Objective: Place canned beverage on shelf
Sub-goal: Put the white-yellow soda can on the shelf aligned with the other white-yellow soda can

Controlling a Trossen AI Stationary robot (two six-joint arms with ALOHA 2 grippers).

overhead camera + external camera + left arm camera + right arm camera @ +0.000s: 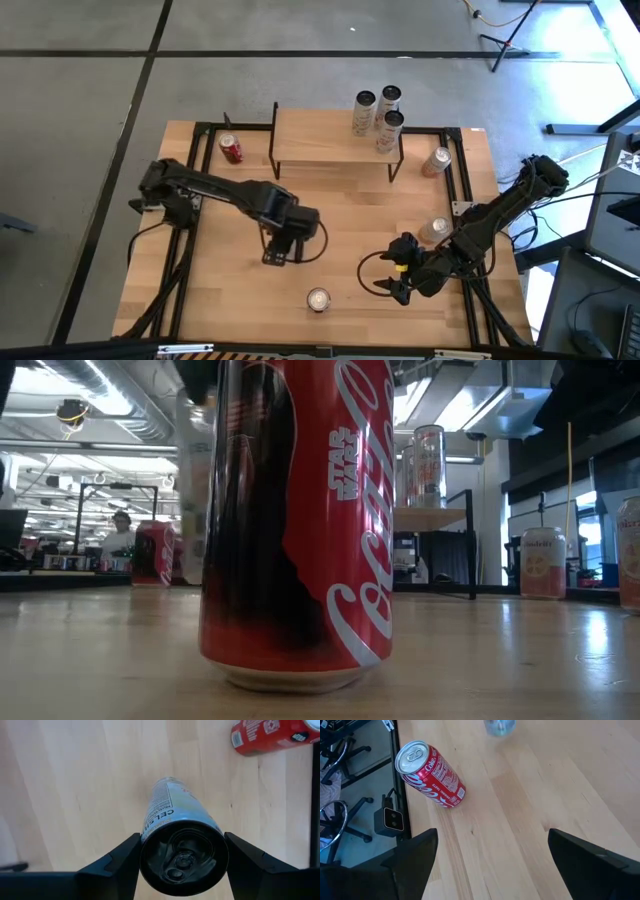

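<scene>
The left tool [280, 247] sits over the middle of the table [340, 215], and the left wrist view shows it around a pale Celsius can [182, 842]. The fingers [117, 862] stand on either side of the can's top, right against its rim, and hold it. The can is held upright a little above the wood.

Over on the right, the right tool [392, 275] hovers low near the front right part of the table, its fingers [415, 857] spread wide with nothing between them. In front of it a red Coca-Cola can [430, 775] stands upright near the table's front edge, and it fills the low view.

At the back, the shelf [335, 137] stands on its thin black legs, with three cans [378, 112] clustered at its right end. A second red can [231, 150] stands upright just left of the shelf. A peach-coloured can [436, 160] sits on the table to the shelf's right, and another pale can [434, 231] stands close to the right arm near the right edge. In the low view, a person [120, 532] is visible far off in the room behind.
</scene>
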